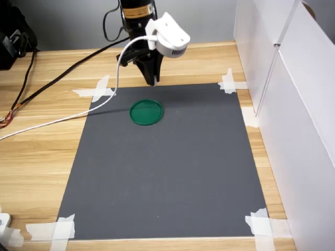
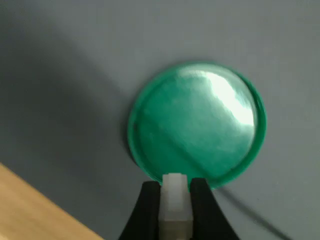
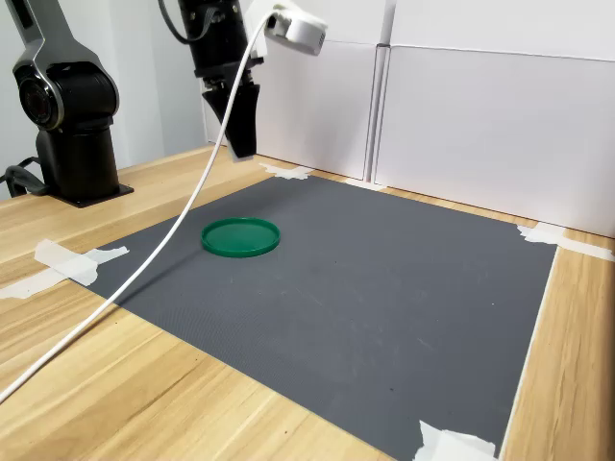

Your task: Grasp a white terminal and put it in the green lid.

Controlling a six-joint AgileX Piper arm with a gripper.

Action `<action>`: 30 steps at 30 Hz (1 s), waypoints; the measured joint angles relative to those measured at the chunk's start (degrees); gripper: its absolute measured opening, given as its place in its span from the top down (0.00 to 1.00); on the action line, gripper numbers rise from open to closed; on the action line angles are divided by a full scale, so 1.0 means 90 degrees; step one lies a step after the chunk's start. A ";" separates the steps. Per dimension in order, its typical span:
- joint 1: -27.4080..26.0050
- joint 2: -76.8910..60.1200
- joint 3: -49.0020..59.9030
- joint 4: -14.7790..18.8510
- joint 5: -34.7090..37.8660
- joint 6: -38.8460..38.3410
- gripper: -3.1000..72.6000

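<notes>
The green lid [image 1: 146,112] [image 3: 240,236] lies flat on the dark grey mat [image 1: 167,172], empty inside. My gripper [image 1: 155,79] [image 3: 240,146] hangs in the air above the mat, just behind the lid in the first exterior view. In the wrist view the gripper [image 2: 174,189] is shut on the white terminal [image 2: 174,202], a small white block pinched between the two black fingers [image 2: 146,210]. From that camera the green lid [image 2: 195,122] fills the middle, just beyond the fingertips.
A white cable [image 1: 57,119] runs from the wrist camera [image 1: 170,36] across the mat's left corner and the wooden table. Tape strips [image 1: 230,83] hold the mat corners. White panels [image 1: 293,104] wall the first exterior view's right. The arm base [image 3: 72,125] stands at the second exterior view's left.
</notes>
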 joint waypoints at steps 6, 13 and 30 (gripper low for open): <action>0.0000 0.0042 0.0263 -0.0193 -0.0474 0.0079 0.83; 0.0000 0.0591 0.0263 -0.0193 -0.0505 0.0344 0.83; -0.0568 0.1152 0.0243 -0.0219 -0.0905 0.0190 0.83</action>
